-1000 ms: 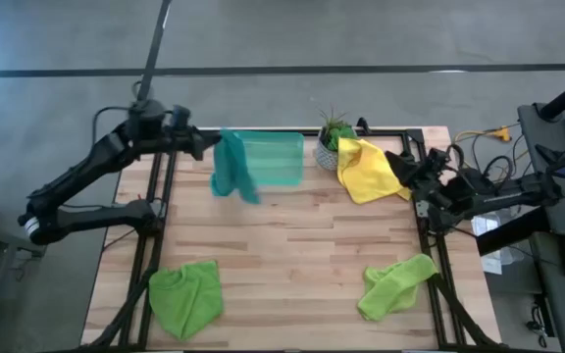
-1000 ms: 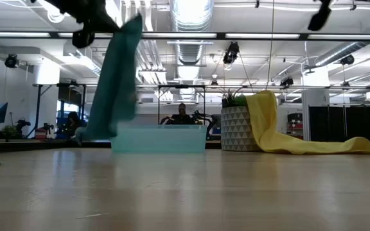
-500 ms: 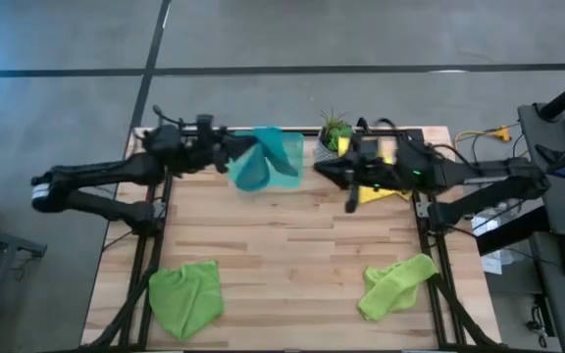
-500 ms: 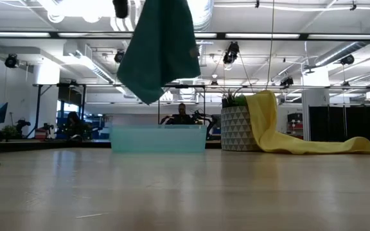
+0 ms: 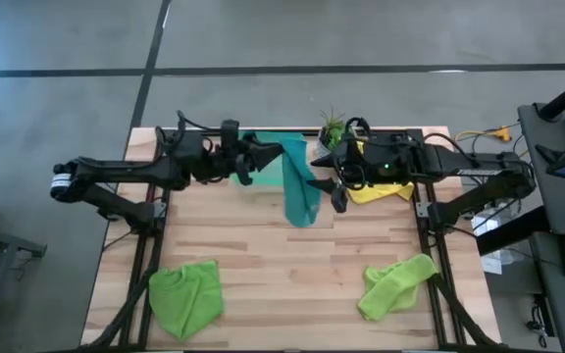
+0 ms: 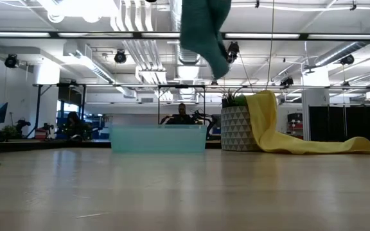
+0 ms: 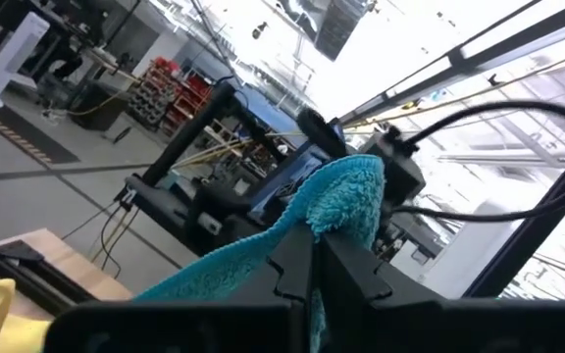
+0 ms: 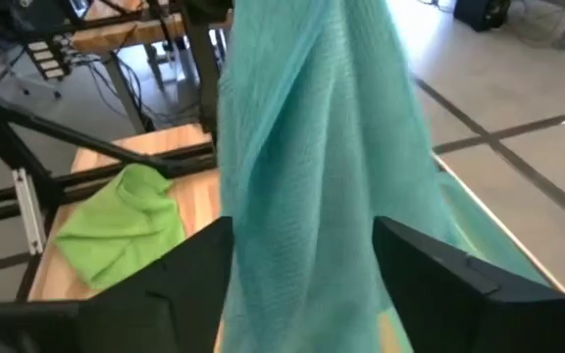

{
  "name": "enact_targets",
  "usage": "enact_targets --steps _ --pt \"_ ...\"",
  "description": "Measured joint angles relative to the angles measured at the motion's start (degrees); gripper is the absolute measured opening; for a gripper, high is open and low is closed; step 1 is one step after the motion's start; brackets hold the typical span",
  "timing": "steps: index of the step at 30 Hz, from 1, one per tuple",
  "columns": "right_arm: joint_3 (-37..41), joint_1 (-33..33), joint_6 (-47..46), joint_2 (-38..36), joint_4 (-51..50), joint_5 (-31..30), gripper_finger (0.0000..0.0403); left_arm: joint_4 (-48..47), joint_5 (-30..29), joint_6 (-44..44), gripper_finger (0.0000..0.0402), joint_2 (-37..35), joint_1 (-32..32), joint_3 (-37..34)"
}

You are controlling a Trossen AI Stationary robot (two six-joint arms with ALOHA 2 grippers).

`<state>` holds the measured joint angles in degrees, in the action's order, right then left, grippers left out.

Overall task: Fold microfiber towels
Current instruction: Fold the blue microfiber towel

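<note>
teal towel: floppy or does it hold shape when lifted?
Likely very floppy: pinched in the left tool, the teal towel hangs limp in long folds. Probably light, as one corner pinch carries it. It may sway between the open right tool's fingers.

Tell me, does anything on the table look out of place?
Yes. The yellow towel is draped against the potted plant at the table's far edge, trailing onto the wood, not lying flat like the two lime green towels.
</note>
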<state>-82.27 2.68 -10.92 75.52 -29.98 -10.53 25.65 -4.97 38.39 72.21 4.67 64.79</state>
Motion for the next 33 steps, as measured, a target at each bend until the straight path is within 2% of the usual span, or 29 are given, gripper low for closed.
enact_targets --steps 5,11,18,25,33 --pt "1.57 0.67 -1.96 -0.47 0.68 0.59 0.0267 -0.08 -0.19 -0.36 0.0000 -0.40 0.00 0.32" --pt "3.80 1.46 -2.94 0.42 1.94 0.42 0.0262 0.70 -1.60 -1.32 0.0000 -0.79 0.01 0.40" --pt "4.14 2.32 -4.30 3.67 9.98 0.22 0.0260 2.36 -5.14 -2.48 0.0000 -0.90 0.02 0.42" --pt "4.53 2.84 -5.74 4.25 12.62 -6.57 0.0260 2.61 -8.69 -4.04 0.0000 -1.10 0.01 1.43" --pt "6.27 2.77 -7.76 6.24 12.92 -12.67 0.0258 2.75 -9.01 -6.01 0.0000 -1.10 0.02 4.12"
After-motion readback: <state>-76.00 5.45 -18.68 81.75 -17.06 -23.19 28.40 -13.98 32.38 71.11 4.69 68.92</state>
